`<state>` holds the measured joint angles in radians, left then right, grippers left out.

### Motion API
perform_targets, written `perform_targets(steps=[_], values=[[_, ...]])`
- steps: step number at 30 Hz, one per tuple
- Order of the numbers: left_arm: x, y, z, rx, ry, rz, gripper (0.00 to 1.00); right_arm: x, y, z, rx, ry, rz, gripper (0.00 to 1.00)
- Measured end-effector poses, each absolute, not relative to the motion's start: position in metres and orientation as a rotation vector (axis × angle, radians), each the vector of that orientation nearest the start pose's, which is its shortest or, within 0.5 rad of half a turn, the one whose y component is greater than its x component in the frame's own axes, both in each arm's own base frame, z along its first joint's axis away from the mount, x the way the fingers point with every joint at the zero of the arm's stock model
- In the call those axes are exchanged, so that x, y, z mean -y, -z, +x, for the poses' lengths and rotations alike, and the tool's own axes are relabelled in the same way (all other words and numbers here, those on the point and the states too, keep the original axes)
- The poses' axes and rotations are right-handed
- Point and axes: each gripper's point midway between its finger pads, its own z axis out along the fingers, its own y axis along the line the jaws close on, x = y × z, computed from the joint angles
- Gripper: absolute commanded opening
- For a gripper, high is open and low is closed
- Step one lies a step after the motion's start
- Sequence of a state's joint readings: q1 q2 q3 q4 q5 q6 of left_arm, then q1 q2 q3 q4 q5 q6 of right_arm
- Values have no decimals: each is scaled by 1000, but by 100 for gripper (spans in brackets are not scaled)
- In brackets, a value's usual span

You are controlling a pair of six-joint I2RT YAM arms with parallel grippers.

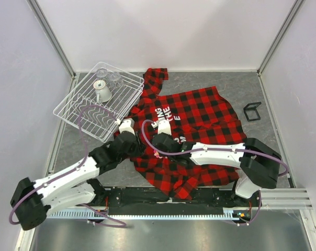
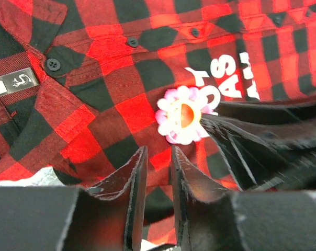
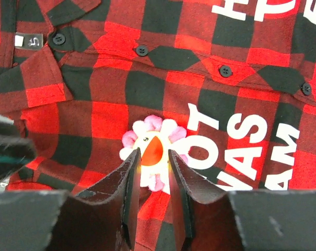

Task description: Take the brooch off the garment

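The red-and-black plaid garment (image 1: 192, 123) lies spread on the table. The pink-petalled brooch (image 3: 153, 149) with its yellow and orange centre is pinned beside the white letters; it also shows in the top view (image 1: 157, 153) and the left wrist view (image 2: 180, 121). My right gripper (image 3: 154, 152) reaches in from the right, its narrow jaws part open over the brooch's lower half. My left gripper (image 2: 159, 155) is just below the brooch, jaws nearly together with nothing between them. The two grippers meet over the shirt front (image 1: 147, 146).
A white wire dish rack (image 1: 74, 111) holding a white cup (image 1: 102, 92) and clear glasses stands at the back left, touching the collar. A small black frame (image 1: 252, 111) lies to the right of the shirt. The size label (image 2: 14, 82) is near the collar.
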<state>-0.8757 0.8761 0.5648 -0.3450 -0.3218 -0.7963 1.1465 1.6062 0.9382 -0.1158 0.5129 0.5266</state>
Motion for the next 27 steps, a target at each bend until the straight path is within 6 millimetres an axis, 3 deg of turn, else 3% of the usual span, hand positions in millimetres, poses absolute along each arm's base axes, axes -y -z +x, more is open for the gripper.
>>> perform_targets(steps=[5,13,20,27], values=[[198,-77,218,-2355,552,-156,29,-336,-75,234,-2220,-269,-442,35],[194,-18,192,-2505,568,-181,23,-356,-54,234,-2249,-197,-520,38],[192,-19,182,-2466,670,-243,23,-355,-40,227,-2260,-128,-562,40],[192,-19,178,-2474,689,-251,23,-357,-37,223,-2245,-106,-574,51]])
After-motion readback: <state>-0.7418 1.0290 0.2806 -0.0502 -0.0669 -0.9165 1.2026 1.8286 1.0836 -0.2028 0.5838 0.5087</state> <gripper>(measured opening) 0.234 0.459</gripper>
